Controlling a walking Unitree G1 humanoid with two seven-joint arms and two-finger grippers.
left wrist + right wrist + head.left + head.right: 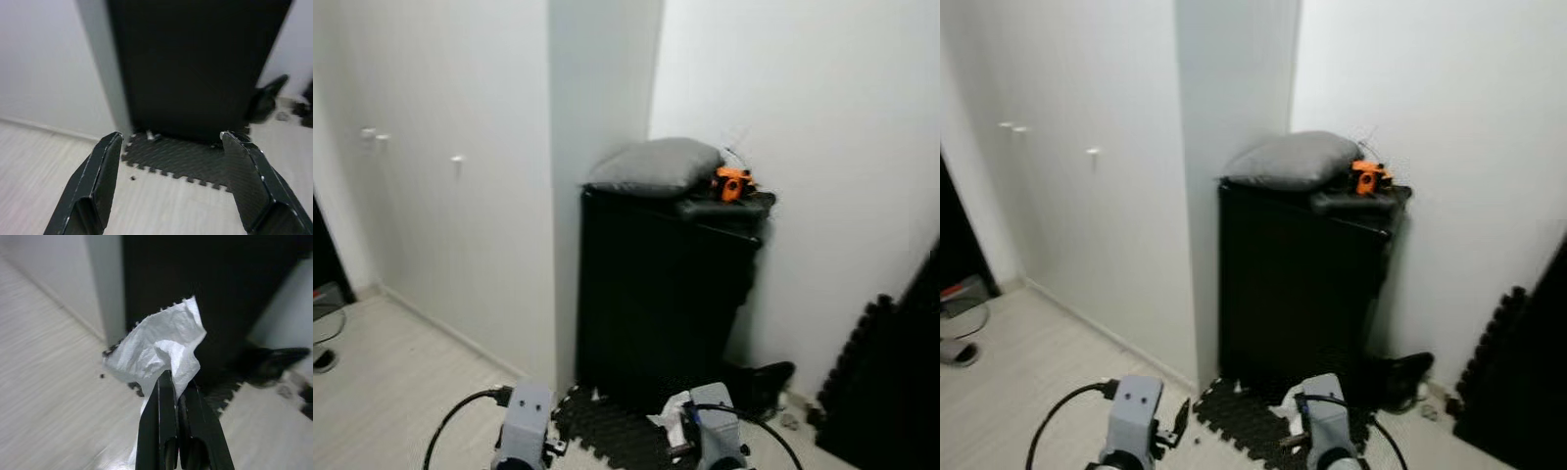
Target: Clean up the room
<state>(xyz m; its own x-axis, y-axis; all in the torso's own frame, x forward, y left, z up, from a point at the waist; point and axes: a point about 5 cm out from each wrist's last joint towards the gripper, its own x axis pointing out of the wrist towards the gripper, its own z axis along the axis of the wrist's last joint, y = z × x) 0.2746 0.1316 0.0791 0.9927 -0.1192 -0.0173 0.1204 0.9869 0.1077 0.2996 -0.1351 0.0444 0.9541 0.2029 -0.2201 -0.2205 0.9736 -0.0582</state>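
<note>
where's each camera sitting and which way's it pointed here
Left and right eye views: on the head, facing forward and down at the black cabinet with the grey cushion; both wrists show.
Left wrist view: along the open left hand toward the foam mat.
Right wrist view: along the right hand pinching the white tissue.
All share the cabinet.

A tall black cabinet [661, 294] stands in the corner against the white wall [803, 98], beside a jutting wall column. On its top lies a grey cushion [656, 164], and just beside that sits a small orange object [732, 183]. A black foam floor mat [607, 426] with toothed edges lies at the cabinet's foot on the pale wooden floor [391, 382]. The 2 silver arms show at the lower edge: the left arm [524, 426] with a black cable, the right arm [713, 431] beside a bit of white tissue [674, 409].
</note>
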